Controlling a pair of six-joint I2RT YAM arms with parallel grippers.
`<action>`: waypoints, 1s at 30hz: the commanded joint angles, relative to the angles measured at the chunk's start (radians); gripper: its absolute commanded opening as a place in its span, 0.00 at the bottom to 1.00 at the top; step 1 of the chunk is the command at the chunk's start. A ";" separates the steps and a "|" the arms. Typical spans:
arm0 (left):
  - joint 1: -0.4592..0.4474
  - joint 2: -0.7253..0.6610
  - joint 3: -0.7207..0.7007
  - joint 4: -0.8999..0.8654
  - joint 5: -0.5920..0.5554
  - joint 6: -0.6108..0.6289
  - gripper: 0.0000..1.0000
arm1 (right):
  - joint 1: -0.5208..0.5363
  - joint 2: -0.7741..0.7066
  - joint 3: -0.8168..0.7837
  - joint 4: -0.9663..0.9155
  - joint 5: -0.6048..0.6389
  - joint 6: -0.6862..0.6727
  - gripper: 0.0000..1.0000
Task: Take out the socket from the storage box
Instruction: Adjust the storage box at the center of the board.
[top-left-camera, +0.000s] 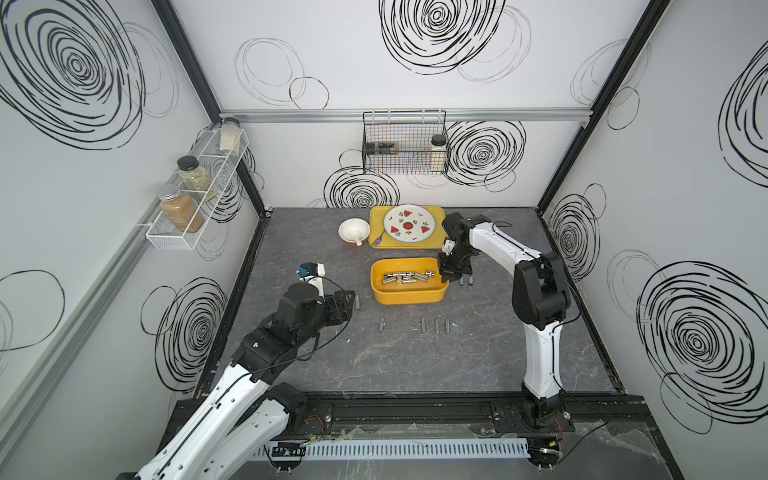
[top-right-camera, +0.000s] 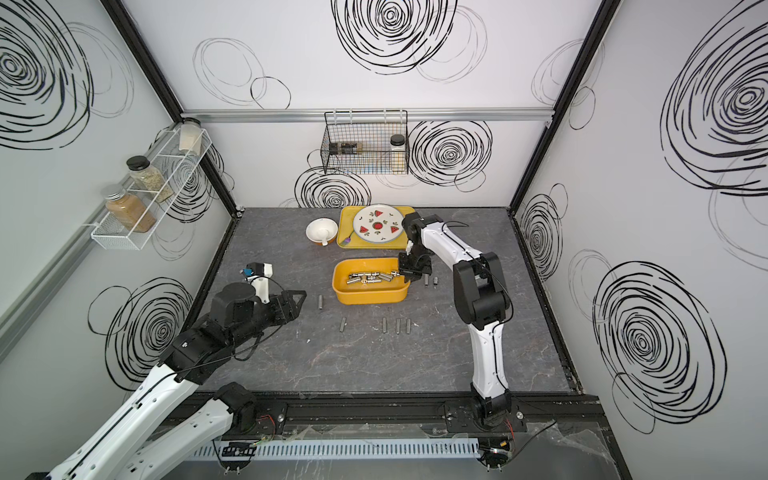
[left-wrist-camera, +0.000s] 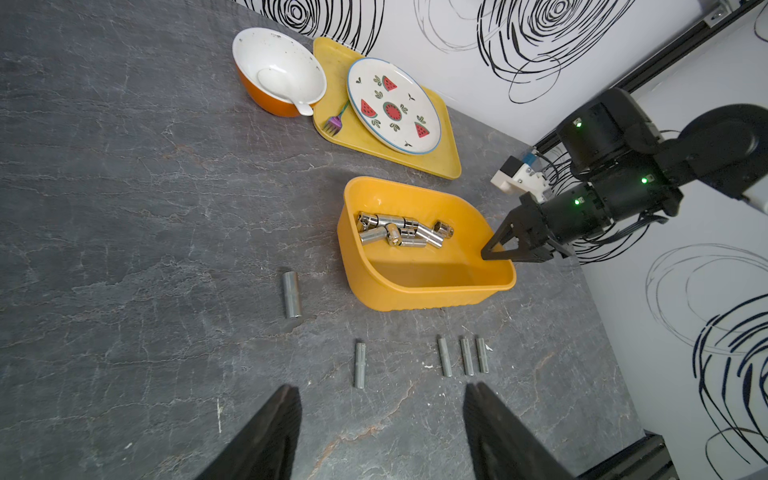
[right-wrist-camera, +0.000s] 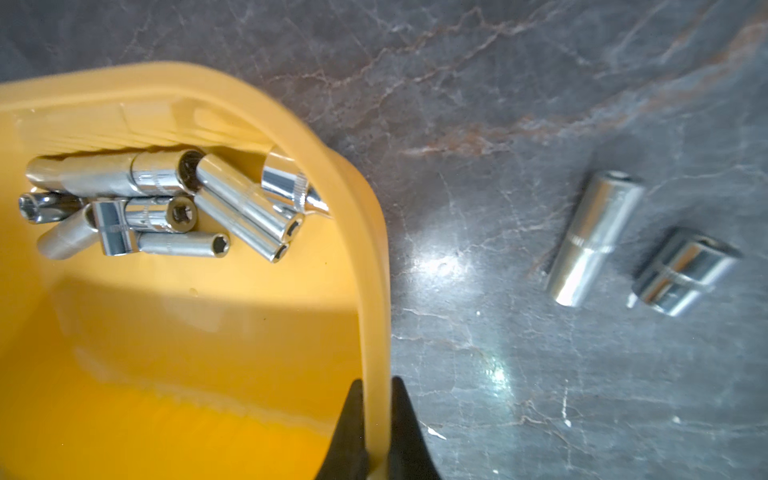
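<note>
Right gripper (right-wrist-camera: 376, 392): we see it clamped on the storage box (top-left-camera: 409, 297) wall.
Left gripper (left-wrist-camera: 380, 386): spread, empty.
Risk: we judge a tug may tip the box, spilling sockets (right-wrist-camera: 249, 203).

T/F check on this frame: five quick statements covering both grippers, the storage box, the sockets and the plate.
1. The right gripper is clamped on the wall of the storage box. True.
2. The left gripper holds a socket. False: it is open and empty over the tabletop.
3. The storage box is empty. False: a pile of sockets lies at one end.
4. A long socket and a stubby socket lie on the tabletop outside the box. True.
5. The watermelon plate sits in the storage box. False: it rests on the flat yellow tray.
</note>
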 joint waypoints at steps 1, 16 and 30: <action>-0.006 0.003 -0.004 0.032 -0.008 0.013 0.70 | -0.001 -0.034 -0.062 0.043 -0.014 0.016 0.00; -0.007 0.008 -0.004 0.032 -0.011 0.011 0.70 | -0.001 -0.073 -0.187 0.124 -0.039 0.004 0.11; -0.006 0.014 -0.004 0.031 -0.020 0.008 0.69 | -0.001 -0.091 -0.190 0.144 -0.022 -0.009 0.21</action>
